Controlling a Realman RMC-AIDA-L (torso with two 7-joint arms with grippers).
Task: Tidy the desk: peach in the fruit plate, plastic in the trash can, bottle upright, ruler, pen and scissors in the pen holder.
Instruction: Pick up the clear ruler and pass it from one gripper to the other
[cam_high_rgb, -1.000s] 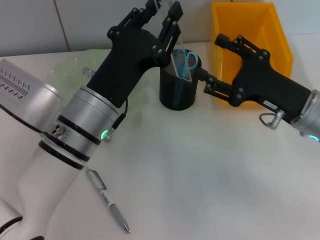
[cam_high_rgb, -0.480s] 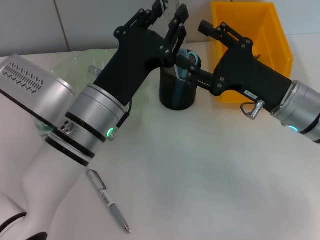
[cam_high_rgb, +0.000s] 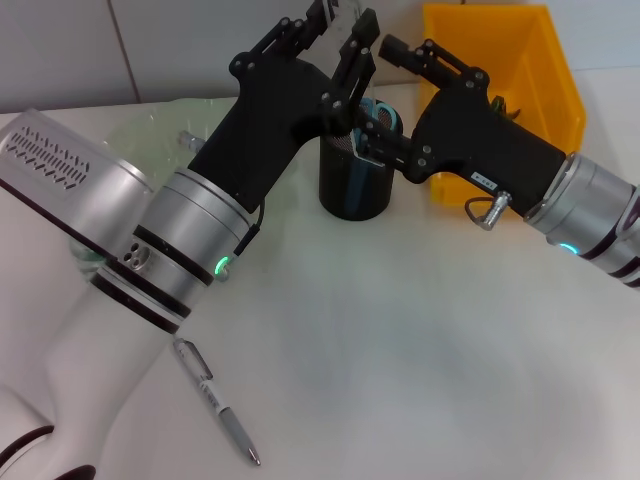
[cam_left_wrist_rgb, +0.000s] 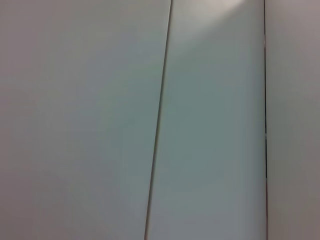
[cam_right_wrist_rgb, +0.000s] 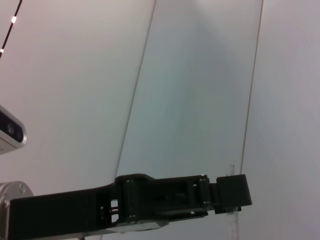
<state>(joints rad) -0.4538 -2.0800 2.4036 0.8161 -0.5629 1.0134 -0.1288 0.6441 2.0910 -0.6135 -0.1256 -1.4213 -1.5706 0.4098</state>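
- Two arms (cam_high_rgb: 190, 230) meet over the pen holder (cam_high_rgb: 350, 190), both with matte black linkage claws on brushed silver wrist rings.
- One pen holder: a black mesh cylinder standing upright at the back of the white matte table (cam_high_rgb: 420, 350).
- One pair of scissors (cam_high_rgb: 384, 113): teal plastic loops poke above the holder's rim, blades down inside.
- Right gripper (cam_high_rgb: 375, 92): jaws spread wide, one above and one level with the holder's rim, nothing clamped.
- Left gripper (cam_high_rgb: 342, 15): raised above and behind the holder, close to the wall; it grips a clear plastic piece.
- One pen (cam_high_rgb: 215, 398): slim, silver and white with a clip, lying flat on the near table beside the left arm's base, well apart from the holder.
- One yellow plastic bin (cam_high_rgb: 545, 60): boxy, at the back right, just beside the holder; the right arm crosses its front.
- One pale green glassy plate (cam_high_rgb: 150, 130): at the back left, mostly hidden by the left arm.
- Open table: broad bare stretch in the centre and near right.
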